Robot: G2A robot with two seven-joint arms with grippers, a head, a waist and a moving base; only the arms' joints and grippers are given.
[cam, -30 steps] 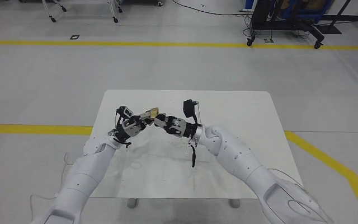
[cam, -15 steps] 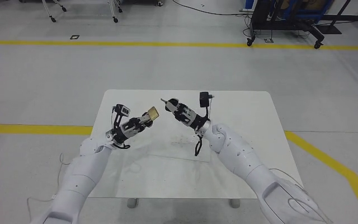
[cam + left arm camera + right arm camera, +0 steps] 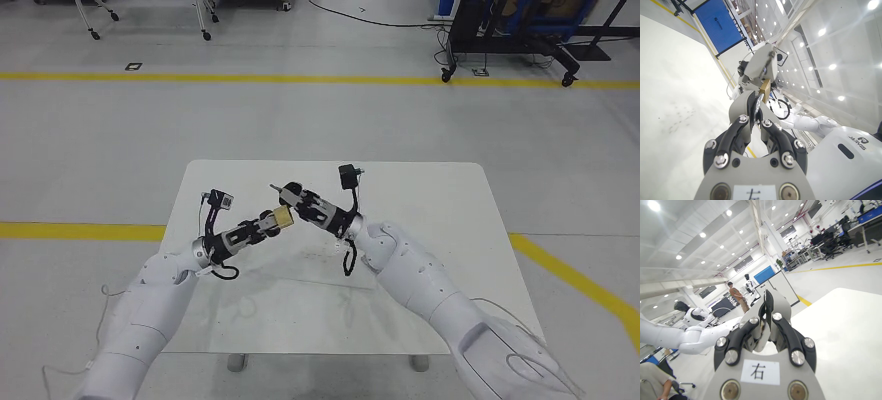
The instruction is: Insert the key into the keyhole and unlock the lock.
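My left gripper (image 3: pixel 268 223) is over the table's middle, shut on the shackle of a small brass lock (image 3: pixel 283 216). In the left wrist view the lock (image 3: pixel 765 88) sticks out past the fingertips (image 3: pixel 745 100), body pointing away. My right gripper (image 3: pixel 291 196) hangs close behind the lock, shut on the key (image 3: pixel 276 188), whose thin tip points away from the lock. Seen from the left wrist, the right gripper (image 3: pixel 762 63) is at the lock's far end; contact and the keyhole are hidden. The right wrist view has its fingers (image 3: pixel 770 302) pressed together on a thin piece.
Both grippers are held above the white table (image 3: pixel 430 290), which has faint scuff marks near its middle. A black cable (image 3: pixel 347 262) hangs from the right wrist. Grey floor with yellow lines surrounds the table.
One second ago lock and right gripper were together. They then drew apart, the right gripper rising toward the far side. Now they have closed in again, the lock just beneath the right gripper.
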